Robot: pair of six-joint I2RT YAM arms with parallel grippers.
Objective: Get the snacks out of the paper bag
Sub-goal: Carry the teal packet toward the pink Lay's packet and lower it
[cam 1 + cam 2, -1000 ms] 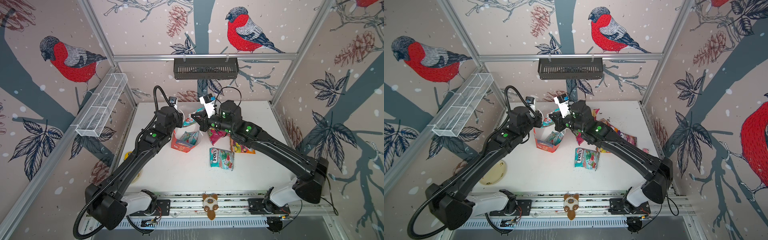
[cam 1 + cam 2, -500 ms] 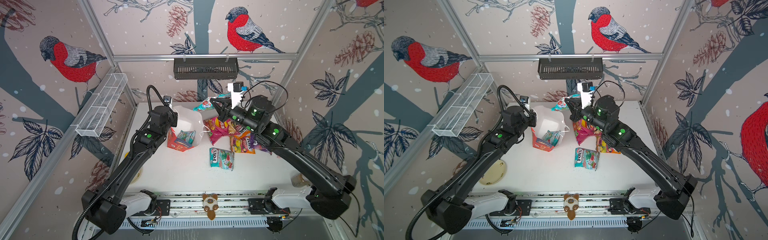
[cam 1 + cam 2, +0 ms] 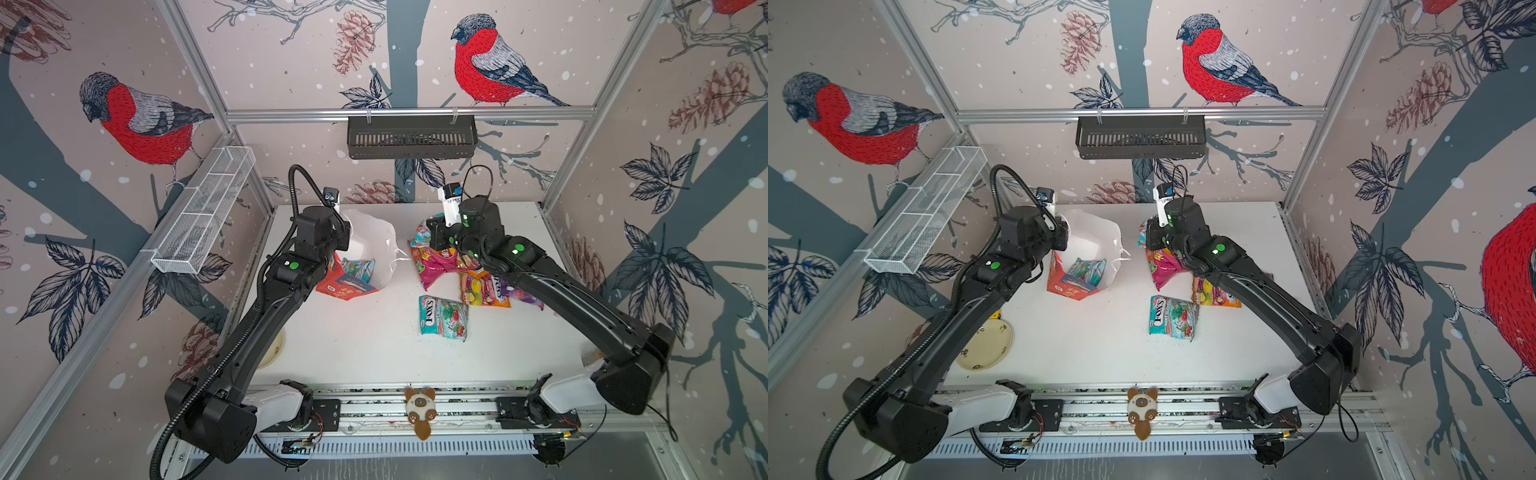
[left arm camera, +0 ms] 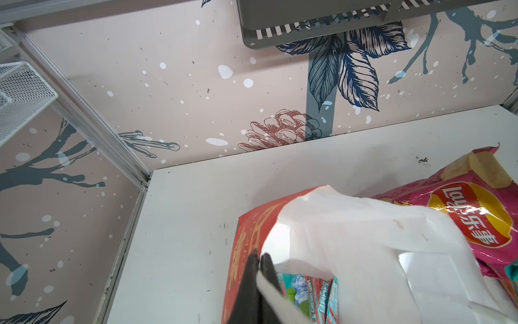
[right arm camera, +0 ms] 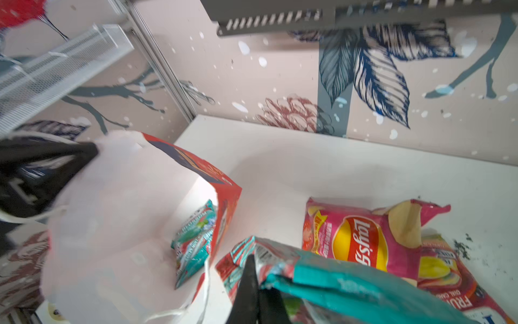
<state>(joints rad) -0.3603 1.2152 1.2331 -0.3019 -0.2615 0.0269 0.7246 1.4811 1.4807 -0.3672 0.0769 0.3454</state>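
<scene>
The red paper bag (image 3: 347, 291) (image 3: 1068, 286) stands tilted at the back left, its white inside showing. My left gripper (image 4: 258, 256) is shut on its rim (image 4: 269, 224), with a white cord handle across the fingers. One teal snack packet (image 3: 358, 268) (image 4: 308, 289) lies inside the bag. My right gripper (image 5: 256, 283) is shut on another teal packet (image 5: 350, 283), holding it just over the pink Lay's bag (image 3: 436, 266) (image 5: 361, 241). An orange packet (image 3: 482, 291), a purple packet (image 3: 523, 297) and a teal FOX'S packet (image 3: 442, 318) (image 3: 1173, 318) lie on the table to the right of the bag.
A plush cat toy (image 3: 420, 409) sits on the front rail. A yellow plate (image 3: 986, 340) lies on the table's front left. A black basket (image 3: 411, 137) hangs on the back wall and a white wire basket (image 3: 203, 216) on the left wall.
My right gripper has lifted the teal packet out of the bag's mouth, swung it right, then come down over the snack pile. The left gripper has kept its hold on the bag's rim.
</scene>
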